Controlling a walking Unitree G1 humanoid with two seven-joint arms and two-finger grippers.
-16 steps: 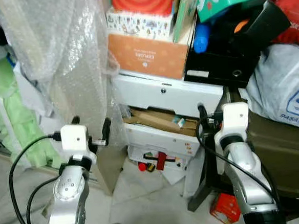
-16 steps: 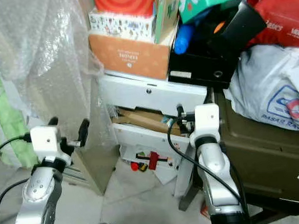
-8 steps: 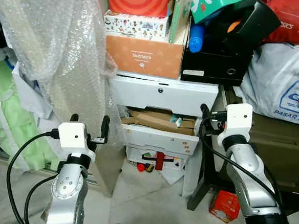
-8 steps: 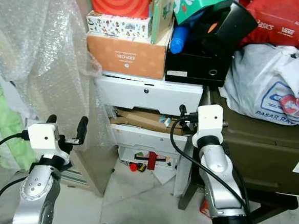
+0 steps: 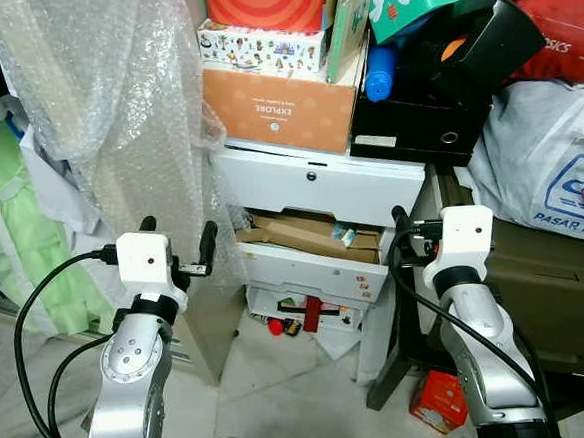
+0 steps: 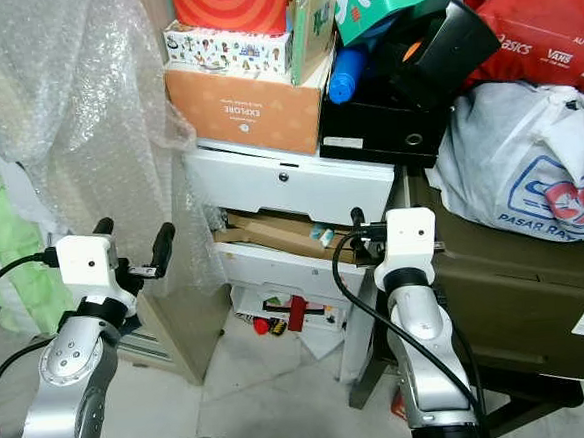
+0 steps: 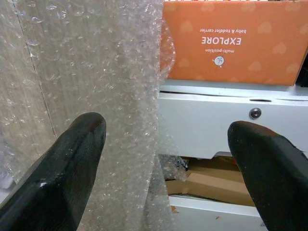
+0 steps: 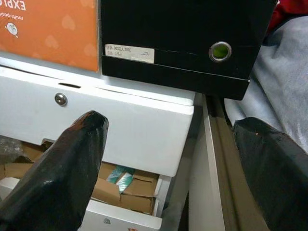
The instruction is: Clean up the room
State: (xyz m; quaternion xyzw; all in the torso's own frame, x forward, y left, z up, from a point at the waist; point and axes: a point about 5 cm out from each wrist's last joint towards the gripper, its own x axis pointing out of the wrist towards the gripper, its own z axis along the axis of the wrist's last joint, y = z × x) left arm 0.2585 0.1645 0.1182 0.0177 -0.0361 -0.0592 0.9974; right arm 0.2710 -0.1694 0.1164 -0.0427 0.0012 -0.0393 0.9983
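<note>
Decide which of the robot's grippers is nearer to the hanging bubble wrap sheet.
Left. The left gripper is raised right beside the bubble wrap, whose sheet hangs between its open fingers in the left wrist view. The right gripper is off by the white drawer unit.

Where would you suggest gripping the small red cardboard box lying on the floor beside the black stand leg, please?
Probably across its two narrow sides, coming down from above. The small red cardboard box lies tilted on the tiled floor with its broad face up, close to the black stand leg, so a sideways approach looks crowded. The right gripper, open and nearest, suits best.
</note>
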